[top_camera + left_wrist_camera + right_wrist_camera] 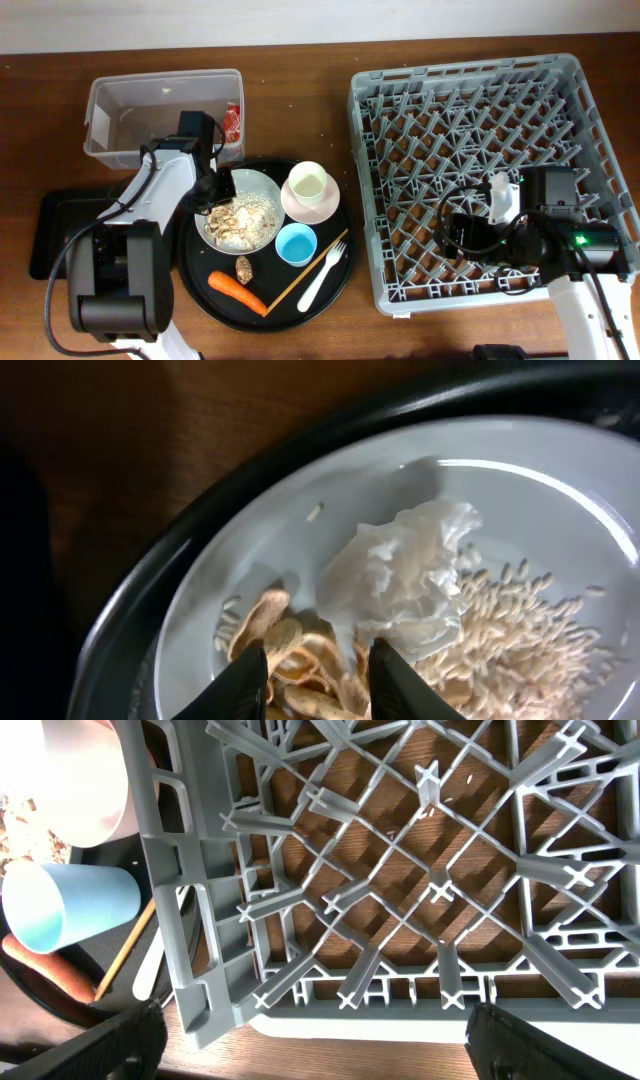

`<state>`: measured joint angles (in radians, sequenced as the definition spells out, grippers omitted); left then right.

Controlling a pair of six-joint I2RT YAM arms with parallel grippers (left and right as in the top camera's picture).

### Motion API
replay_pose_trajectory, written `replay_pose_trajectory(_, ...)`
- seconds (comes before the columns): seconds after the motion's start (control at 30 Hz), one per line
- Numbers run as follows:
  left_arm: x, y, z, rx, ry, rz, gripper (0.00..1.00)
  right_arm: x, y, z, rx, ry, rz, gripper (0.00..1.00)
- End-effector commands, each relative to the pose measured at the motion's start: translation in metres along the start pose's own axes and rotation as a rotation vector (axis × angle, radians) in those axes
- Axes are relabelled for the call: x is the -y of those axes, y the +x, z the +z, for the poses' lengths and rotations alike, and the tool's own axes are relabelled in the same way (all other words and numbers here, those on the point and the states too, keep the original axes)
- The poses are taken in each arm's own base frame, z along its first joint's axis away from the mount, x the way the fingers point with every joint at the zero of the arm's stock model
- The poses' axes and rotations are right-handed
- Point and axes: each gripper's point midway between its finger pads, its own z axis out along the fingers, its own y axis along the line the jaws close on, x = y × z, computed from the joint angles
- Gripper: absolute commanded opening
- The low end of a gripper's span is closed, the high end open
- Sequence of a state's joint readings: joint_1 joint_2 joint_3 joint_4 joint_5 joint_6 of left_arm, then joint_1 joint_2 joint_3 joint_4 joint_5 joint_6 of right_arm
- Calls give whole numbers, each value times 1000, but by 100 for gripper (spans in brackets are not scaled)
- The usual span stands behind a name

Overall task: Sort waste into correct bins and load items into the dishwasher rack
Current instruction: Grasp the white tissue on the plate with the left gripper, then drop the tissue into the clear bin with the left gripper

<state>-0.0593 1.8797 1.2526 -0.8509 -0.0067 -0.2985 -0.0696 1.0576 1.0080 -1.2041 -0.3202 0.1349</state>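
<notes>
The left hand (320,682) hangs half-open over the speckled plate (530,470), its tips straddling beige crumbs (300,660), the paper wad (400,575) just beyond; bare plate lies rimward. The right hand (315,1045), spread wide and empty, hovers above the rack (400,870) at its near wall.

**Colours at my station**

My left gripper (320,665) is black. The rack (460,72) is grey and the table (300,60) brown wood. Round tray (197,268): black. Plate (262,184): speckled grey-white. Bowl (322,212): pale pink. Cups: white (308,183) and light blue (296,243). Fork (322,275): white. Carrot (236,288): orange. Wad (405,565): white. Crumbs (510,640): beige. Wrapper (232,122): red. Tub (165,78): clear.
</notes>
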Motion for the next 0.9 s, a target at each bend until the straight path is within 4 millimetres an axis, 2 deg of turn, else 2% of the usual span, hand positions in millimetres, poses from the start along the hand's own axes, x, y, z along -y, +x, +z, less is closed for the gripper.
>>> replay_pose_trajectory(0.0,2,-3,6,7,13,-5,27,-3,-5,-6,22,-10,-2,98)
replay_pose_trajectory(0.17,3,-5,7,15,16,-4,15,-3,-5,-6,22,-10,-2,98)
replay_pose_trajectory(0.47,4,-9,7,29,20,-3,1,-3,-5,-6,21,-10,-2,98)
replay_pose_trajectory(0.63,3,-3,4,9,13,5,1,-1,-5,-6,23,2,-2,98)
replay_pose_trajectory(0.7,2,0,-11,13,15,5,1,0,-6,-6,24,8,-2,98)
replay_pose_trajectory(0.87,5,-12,-76,182,66,7,1,1,-6,-6,25,15,-2,98)
